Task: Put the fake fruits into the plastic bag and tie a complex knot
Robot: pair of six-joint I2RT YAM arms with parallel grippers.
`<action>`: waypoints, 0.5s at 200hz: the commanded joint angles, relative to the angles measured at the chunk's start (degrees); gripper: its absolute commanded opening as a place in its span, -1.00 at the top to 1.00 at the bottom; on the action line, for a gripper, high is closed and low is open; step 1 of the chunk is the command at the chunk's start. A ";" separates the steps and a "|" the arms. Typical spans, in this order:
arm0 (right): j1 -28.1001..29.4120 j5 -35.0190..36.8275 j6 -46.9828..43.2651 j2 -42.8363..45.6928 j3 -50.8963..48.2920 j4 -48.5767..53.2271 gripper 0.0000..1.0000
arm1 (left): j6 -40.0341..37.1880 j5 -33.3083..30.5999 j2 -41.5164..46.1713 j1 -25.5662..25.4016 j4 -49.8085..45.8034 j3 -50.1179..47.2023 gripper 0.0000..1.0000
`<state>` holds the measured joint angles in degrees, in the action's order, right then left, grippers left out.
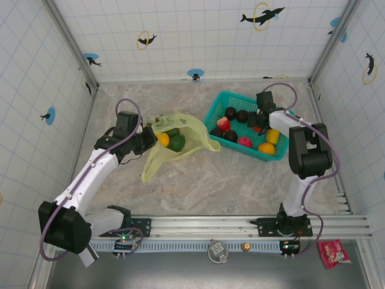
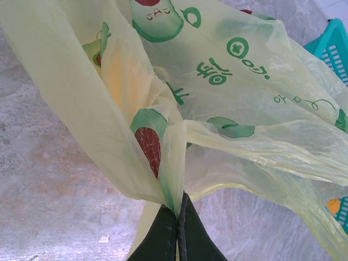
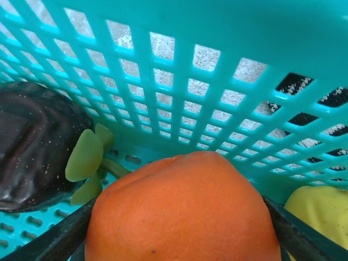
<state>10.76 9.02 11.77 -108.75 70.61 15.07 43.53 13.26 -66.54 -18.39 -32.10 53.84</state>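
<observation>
Yellow-green plastic bag point(image 1: 195, 135) lies left of centre in the top view, with a yellow fruit point(image 1: 163, 139) and a green fruit point(image 1: 177, 143) inside. We note the left gripper point(image 2: 178, 212) pinched tight on its film. Upper right, in the teal basket point(image 1: 224, 99), the right gripper point(image 3: 179, 239) clasps an orange fruit point(image 3: 182, 201) on both sides.

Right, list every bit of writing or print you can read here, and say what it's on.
On the plastic bag: large green stylised characters beside avocado cartoons, creased and turned; not readable.
Nearer its right edge: a smaller green line, too warped to read.
On the red packet: print too small to read.
On the teal basket and the orange fruit: no text.
</observation>
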 commanded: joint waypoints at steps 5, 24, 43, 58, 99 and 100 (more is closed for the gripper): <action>-0.31 -1.11 0.58 5.10 -0.64 0.21 -0.35 | -0.68 0.68 -0.59 -0.50 0.02 1.63 1.00; -0.31 -2.45 0.97 9.26 -0.45 0.83 -0.33 | -0.56 0.45 -0.52 -0.50 0.02 1.70 1.00; -0.20 -6.41 1.29 14.47 -0.81 0.93 -0.33 | -0.37 0.24 -0.37 -0.50 -0.07 1.69 1.00; 0.09 -10.00 2.44 18.63 -1.41 0.88 -0.33 | -0.28 0.19 -0.29 -0.50 -0.20 1.66 1.00; 6.89 -24.58 4.12 31.65 -4.82 -4.55 -0.38 | -0.02 0.44 -0.17 -0.50 -0.16 1.72 1.00; 7.42 -24.57 4.04 31.88 -4.76 -4.49 -0.38 | -0.02 0.45 -0.17 -0.50 -0.20 1.67 1.00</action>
<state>12.08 -5.82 15.05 -82.65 68.01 14.02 43.55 13.26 -66.54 -18.39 -32.10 53.84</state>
